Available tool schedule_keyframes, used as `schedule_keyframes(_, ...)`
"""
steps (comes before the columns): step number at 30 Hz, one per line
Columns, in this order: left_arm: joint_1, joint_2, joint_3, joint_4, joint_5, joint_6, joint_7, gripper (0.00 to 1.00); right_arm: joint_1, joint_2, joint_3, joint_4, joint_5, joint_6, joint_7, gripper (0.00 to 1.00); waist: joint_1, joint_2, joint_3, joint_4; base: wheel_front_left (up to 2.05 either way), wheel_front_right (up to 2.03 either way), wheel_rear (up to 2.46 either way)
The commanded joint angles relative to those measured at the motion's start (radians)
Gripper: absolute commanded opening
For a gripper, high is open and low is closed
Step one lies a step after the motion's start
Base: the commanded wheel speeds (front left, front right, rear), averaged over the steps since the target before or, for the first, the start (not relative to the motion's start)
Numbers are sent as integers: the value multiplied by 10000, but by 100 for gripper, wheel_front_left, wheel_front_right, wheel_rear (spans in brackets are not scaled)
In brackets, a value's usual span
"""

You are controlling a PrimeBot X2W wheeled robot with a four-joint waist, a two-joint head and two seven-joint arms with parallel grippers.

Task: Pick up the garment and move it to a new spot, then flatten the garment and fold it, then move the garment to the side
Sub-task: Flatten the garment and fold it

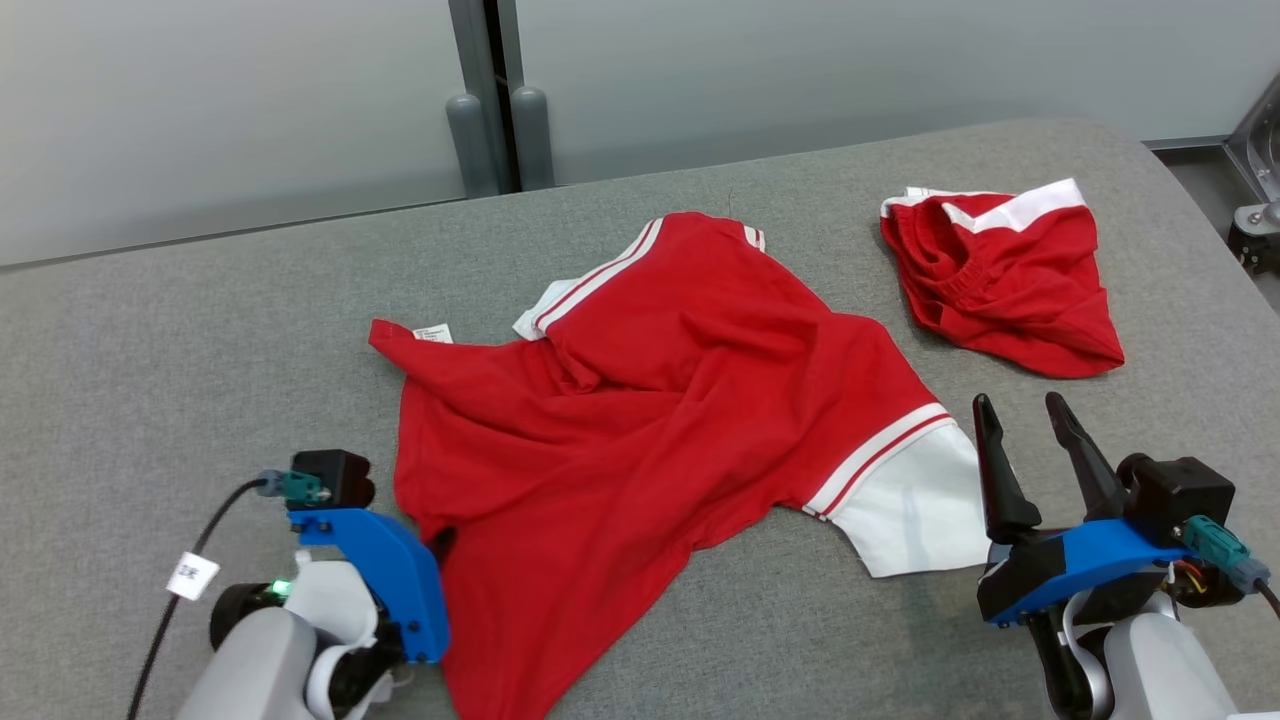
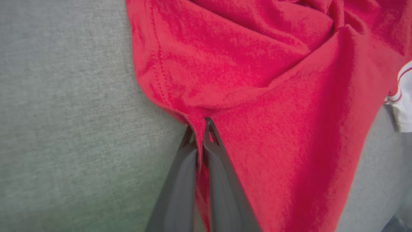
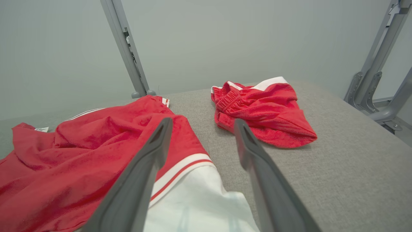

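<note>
The garment point(image 1: 650, 400) is a red T-shirt with white, red-striped sleeves, lying crumpled across the middle of the grey table point(image 1: 150, 400). My left gripper point(image 1: 442, 545) is at the shirt's near-left edge, mostly hidden behind its blue bracket. In the left wrist view its fingers point(image 2: 180, 180) are shut on a pinch of the red hem point(image 2: 199, 135), with the garment point(image 2: 257, 96) spreading up and to the right. My right gripper point(image 1: 1020, 415) stands open just right of the white sleeve point(image 1: 920, 500), holding nothing. The right wrist view shows its fingers point(image 3: 145, 170) spread above that sleeve point(image 3: 193, 199).
A second red garment with a white band, a pair of shorts point(image 1: 1000, 280) point(image 3: 260, 109), lies bunched at the back right. Grey posts point(image 1: 500, 130) stand behind the table's far edge. A metal frame point(image 1: 1255, 170) sits past the table's right side.
</note>
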Motion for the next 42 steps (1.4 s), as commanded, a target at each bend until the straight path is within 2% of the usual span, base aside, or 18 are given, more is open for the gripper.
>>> schedule_keyframes(1,-243,177,95,97,-58,-62,-93,0,-122,-13,26,12,43,1,-35,100,0,1,-2,29,0,0,0)
schedule_keyframes(11,-810,1311,747,830,-465,-89,-120,0,-201,-80,114,32,39,1,-17,100,0,1,-15,123,0,0,0)
schedule_keyframes(18,-1151,1842,956,1736,-903,-162,-369,0,-199,-202,153,61,80,1,48,100,0,1,-116,86,0,0,0)
schedule_keyframes(19,-1186,1898,920,1822,-948,-160,-409,34,-162,-218,137,60,76,1,66,100,0,1,-146,96,0,0,0)
schedule_keyframes(20,-1222,1936,910,1881,-994,-154,-516,100,-121,-217,121,45,60,1,83,100,0,1,-176,107,0,0,0)
schedule_keyframes(28,-882,2270,556,1058,-1085,-157,-1976,100,123,-278,161,-170,31,1,-78,100,0,1,-551,390,0,0,0)
schedule_keyframes(33,-358,2299,711,-477,-661,-13,-3933,100,355,-478,185,-250,-60,1,-213,100,0,1,-995,761,0,0,0)
schedule_keyframes(35,101,2276,700,-1124,-334,185,-4737,100,425,-480,249,-315,-95,1,-297,100,0,1,-1222,888,0,0,0)
schedule_keyframes(42,1612,1989,783,-3193,652,1283,-6824,100,682,-650,794,-515,124,1,-640,100,0,1,-1655,1174,0,0,0)
